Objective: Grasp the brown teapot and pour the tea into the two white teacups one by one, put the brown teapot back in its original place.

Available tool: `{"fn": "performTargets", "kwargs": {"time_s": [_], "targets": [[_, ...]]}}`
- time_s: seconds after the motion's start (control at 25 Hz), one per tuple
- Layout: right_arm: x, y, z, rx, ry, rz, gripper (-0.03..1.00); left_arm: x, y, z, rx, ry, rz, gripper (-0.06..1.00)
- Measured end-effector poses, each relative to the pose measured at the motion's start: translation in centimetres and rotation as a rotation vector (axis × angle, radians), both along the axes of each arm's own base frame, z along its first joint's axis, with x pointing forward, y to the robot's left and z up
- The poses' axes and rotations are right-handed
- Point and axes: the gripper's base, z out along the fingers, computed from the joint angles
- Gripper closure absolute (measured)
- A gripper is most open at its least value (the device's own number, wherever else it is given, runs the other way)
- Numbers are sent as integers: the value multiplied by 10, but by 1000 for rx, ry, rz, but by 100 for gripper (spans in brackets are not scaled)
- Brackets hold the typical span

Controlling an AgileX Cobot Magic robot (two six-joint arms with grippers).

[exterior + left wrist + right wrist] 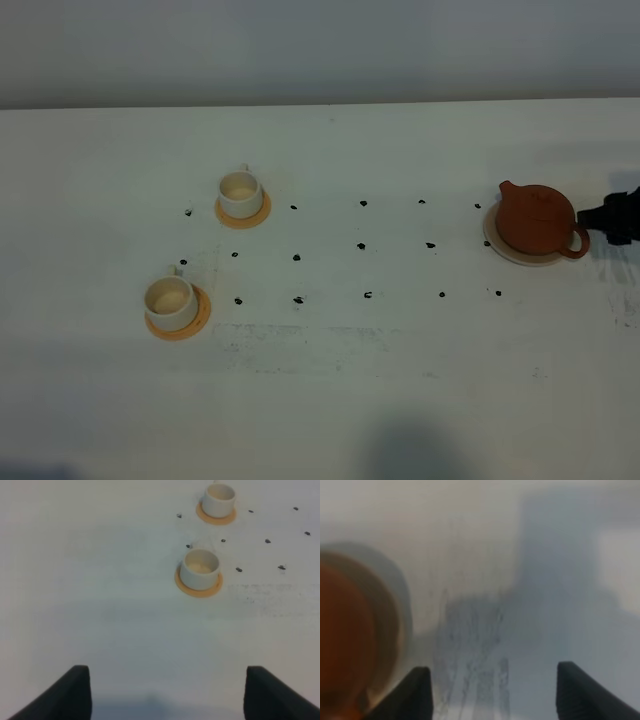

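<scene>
Brown teapot, round matte clay with a loop handle, is sitting on its pale flat round coaster at the white table's right side, the right gripper hovering just beside the handle with jaws apart, the left gripper gaping empty, facing two smooth cream cylindrical teacups on orange saucers.

Reddish-brown teapot on a pale beige coaster; cream-white far teacup and near teacup on orange saucers; white worktop speckled with rows of black marks.
</scene>
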Motion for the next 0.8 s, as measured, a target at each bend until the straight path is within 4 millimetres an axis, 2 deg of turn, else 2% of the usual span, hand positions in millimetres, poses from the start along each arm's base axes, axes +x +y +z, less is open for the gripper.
{"fn": "performTargets", "kwargs": {"time_s": [0.8], "targets": [[-3, 13, -6, 5, 48, 21, 41, 0, 0, 0, -1, 0, 0, 34]]}}
